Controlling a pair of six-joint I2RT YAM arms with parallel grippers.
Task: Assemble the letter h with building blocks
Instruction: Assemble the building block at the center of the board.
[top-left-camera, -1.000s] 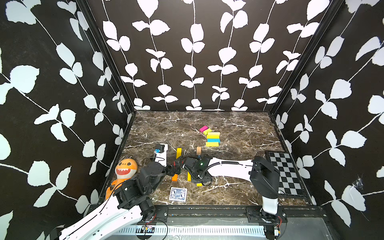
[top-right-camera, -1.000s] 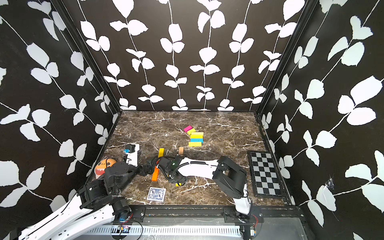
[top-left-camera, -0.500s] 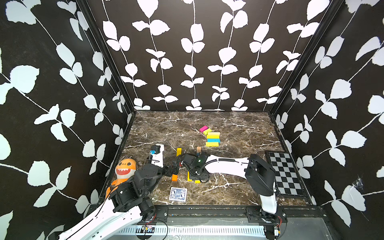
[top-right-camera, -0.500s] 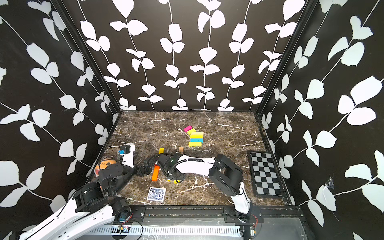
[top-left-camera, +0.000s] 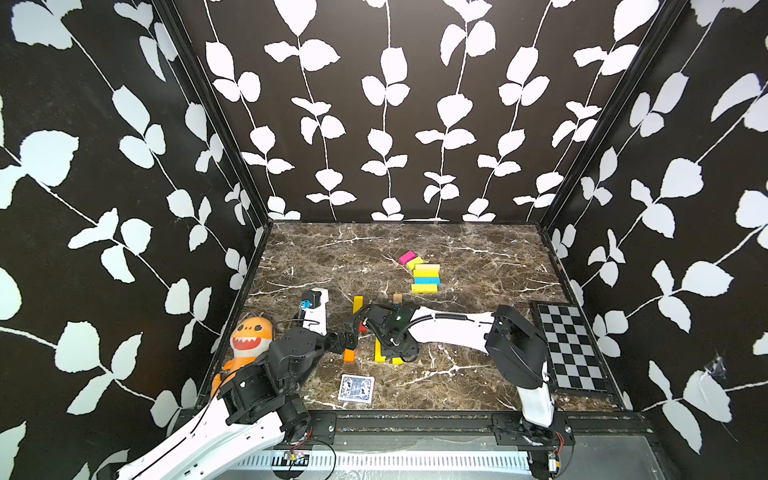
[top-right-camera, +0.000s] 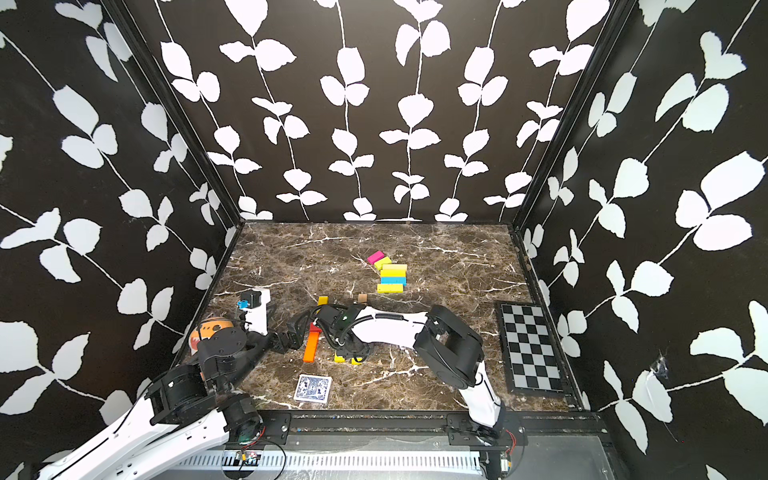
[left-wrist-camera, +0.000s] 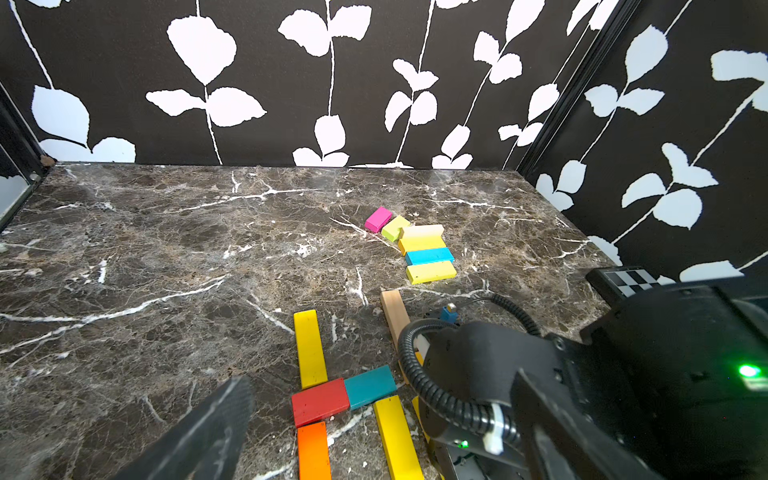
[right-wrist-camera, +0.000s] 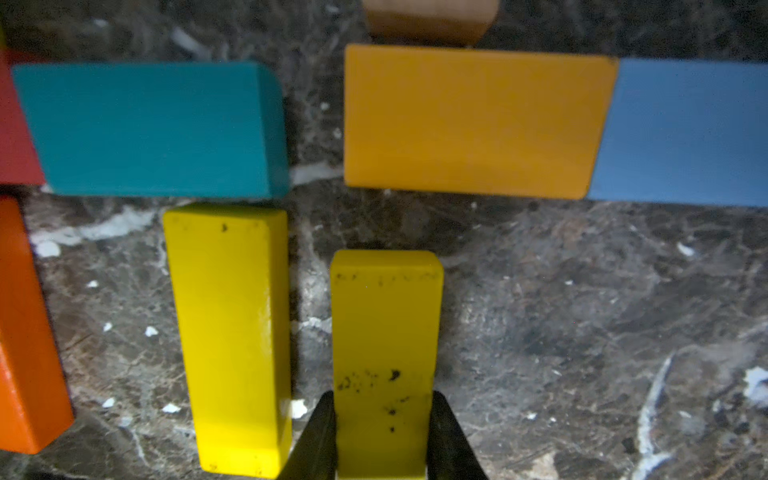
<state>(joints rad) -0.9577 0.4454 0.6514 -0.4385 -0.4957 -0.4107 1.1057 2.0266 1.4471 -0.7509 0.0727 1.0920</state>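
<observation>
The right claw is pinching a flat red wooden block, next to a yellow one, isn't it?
Not red. The right gripper pinches a flat yellow wooden block, next to a second yellow wooden block. The right wrist view shows this.

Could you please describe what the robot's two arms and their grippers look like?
The left arm and the right arm both have white shells and black joint housings. A black ribbed cable and a green light sit on the right wrist. The right gripper has thin, black, tapered fingers.
</observation>
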